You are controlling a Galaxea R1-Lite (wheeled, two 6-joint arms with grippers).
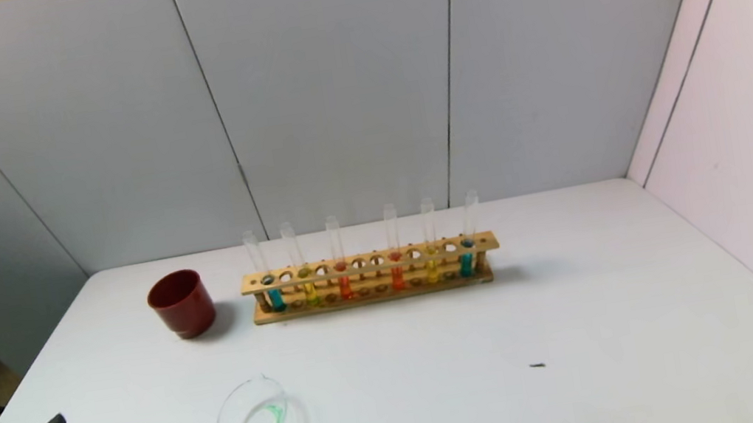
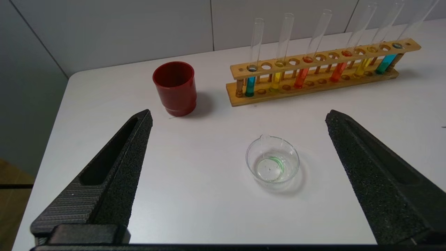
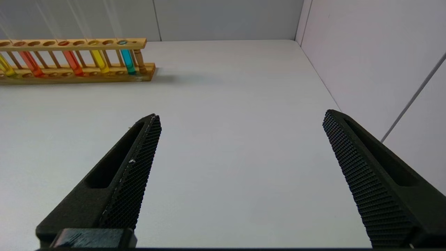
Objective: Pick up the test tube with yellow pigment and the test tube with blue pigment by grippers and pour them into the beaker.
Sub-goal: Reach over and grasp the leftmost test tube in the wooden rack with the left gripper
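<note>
Wooden rack stands upright across the far middle of the table, keeping six tubes vertical so nothing spills before a grasp. None of them has been lifted yet.

The left end effector hovers high over the table's near left part, its two black fingers spread wide and holding nothing. Just ahead of it, between the spread fingers in its wrist view, sits the beaker, a low clear vessel with only a faint green trace on its floor. Farther ahead stands the rack, and at its left end, beyond the beaker, a dark red cup; what it holds cannot be seen.

The test tube with yellow pigment stands second from the rack's left end, lime-yellow liquid in its lower part, next to a turquoise tube at the end. The test tube with blue pigment stands at the rack's right end, ahead and well to the left of the right end effector, which also hangs wide open and empty over bare table. A deeper golden tube stands beside it.

Each arm looks placed to reach the tubes at its own end.
</note>
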